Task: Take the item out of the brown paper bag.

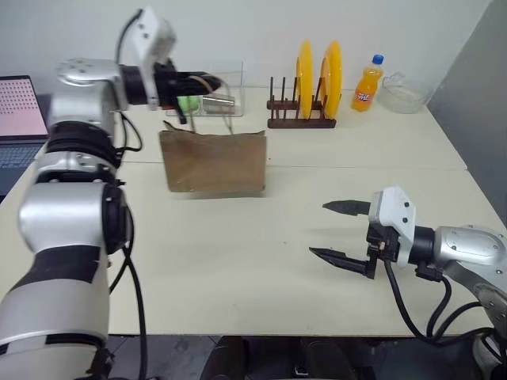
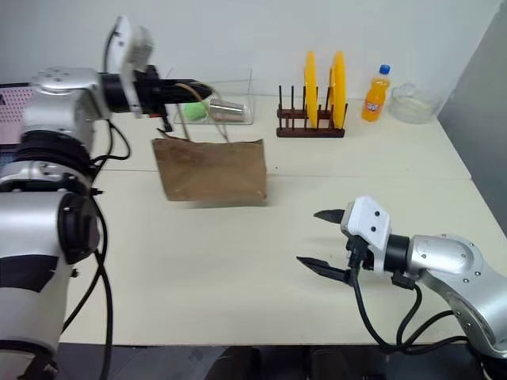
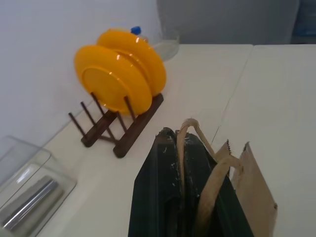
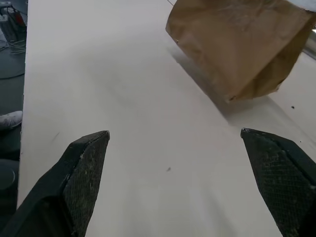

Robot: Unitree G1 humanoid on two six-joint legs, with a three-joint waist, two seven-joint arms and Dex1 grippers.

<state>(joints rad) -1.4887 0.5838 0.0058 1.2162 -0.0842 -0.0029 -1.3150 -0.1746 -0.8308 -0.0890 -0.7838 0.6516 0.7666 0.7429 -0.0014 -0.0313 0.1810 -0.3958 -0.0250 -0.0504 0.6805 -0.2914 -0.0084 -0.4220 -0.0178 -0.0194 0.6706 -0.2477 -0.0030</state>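
The brown paper bag [image 1: 212,161] hangs from my left gripper above the table's middle left, its top edge crumpled. My left gripper [image 1: 202,81] hovers just above it, shut on one tan string handle [image 3: 190,126] that loops over the black fingers [image 3: 168,187]. The handle runs down to the bag's torn rim [image 3: 247,173]. The item is hidden inside the bag. My right gripper [image 1: 318,229] hangs open over the front right of the table, well short of the bag [image 4: 237,49], with nothing between its fingers [image 4: 84,168].
At the back stand a wooden rack [image 1: 301,120] with two yellow plates [image 1: 317,79], an orange soda bottle [image 1: 367,83] and a glass bowl [image 1: 404,93]. A clear box [image 1: 222,99] sits behind the bag. A laptop [image 1: 17,119] lies at far left.
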